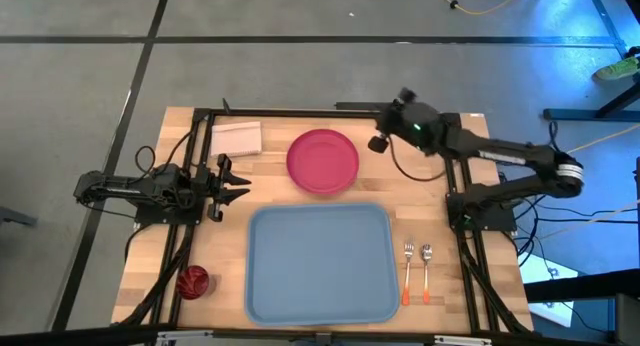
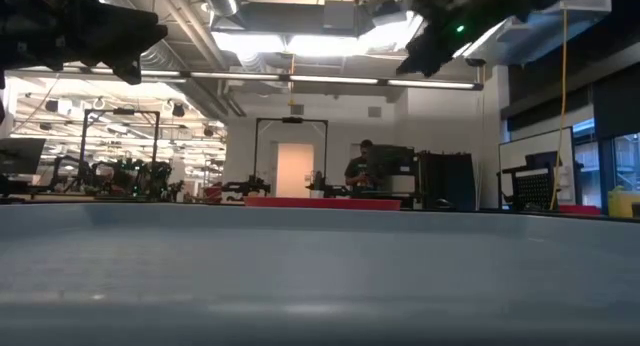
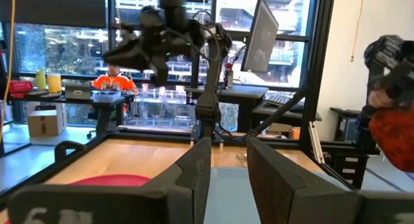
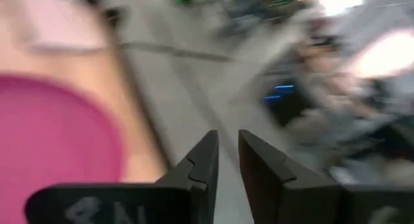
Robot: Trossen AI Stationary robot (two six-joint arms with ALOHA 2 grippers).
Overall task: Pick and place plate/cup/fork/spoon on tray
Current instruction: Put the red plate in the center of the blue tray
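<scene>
The pink-red plate (image 1: 322, 161) lies flat on the wooden table just beyond the far rim of the light-blue tray (image 1: 320, 264). The dark red cup (image 1: 193, 280) stands near the table's near left corner. The fork (image 1: 408, 271) and the spoon (image 1: 426, 271) lie side by side right of the tray, heads toward the far edge. My right gripper (image 1: 378, 143) hovers high off the plate's right edge, its fingers (image 4: 207, 159) a narrow gap apart and empty; the plate shows beside them (image 4: 52, 133). My left gripper (image 1: 240, 181) waits open left of the plate, empty.
A folded white cloth (image 1: 235, 138) lies at the far left of the table. Black frame rails (image 1: 200, 216) run along the left and right sides. A person (image 2: 362, 166) stands far back in the room.
</scene>
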